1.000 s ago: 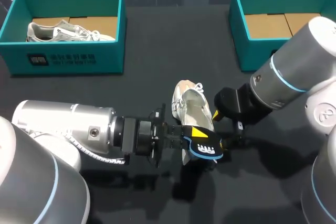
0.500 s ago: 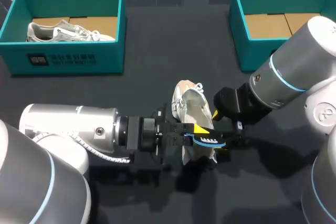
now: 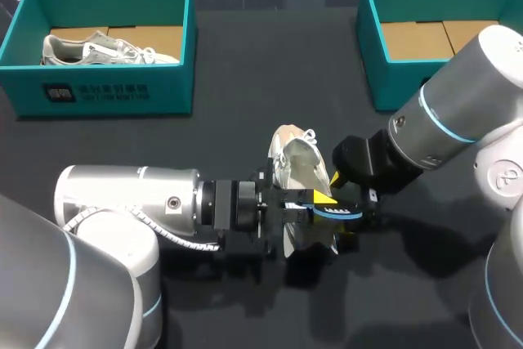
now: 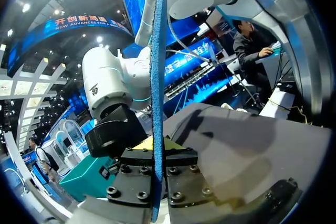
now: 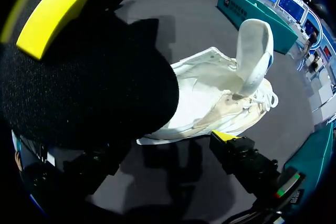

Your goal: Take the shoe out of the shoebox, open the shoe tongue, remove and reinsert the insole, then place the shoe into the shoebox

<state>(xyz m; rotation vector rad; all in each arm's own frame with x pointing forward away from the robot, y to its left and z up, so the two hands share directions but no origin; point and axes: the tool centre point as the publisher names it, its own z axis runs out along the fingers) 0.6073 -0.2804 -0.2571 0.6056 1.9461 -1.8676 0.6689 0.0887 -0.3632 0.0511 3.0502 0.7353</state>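
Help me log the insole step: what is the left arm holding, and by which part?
The left gripper holds the insole by one end, jaws shut on its two faces; the rest sticks out edge-on ahead. Which end cannot be told.

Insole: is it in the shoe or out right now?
Out. The left end effector clamps the blue insole edge-on, beside the white shoe's heel.

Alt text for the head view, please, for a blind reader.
The left claw holds a blue insole on edge over a white shoe mid-table, the right claw close beside it. A teal shoebox at back left holds another shoe; a second shoebox stands back right.
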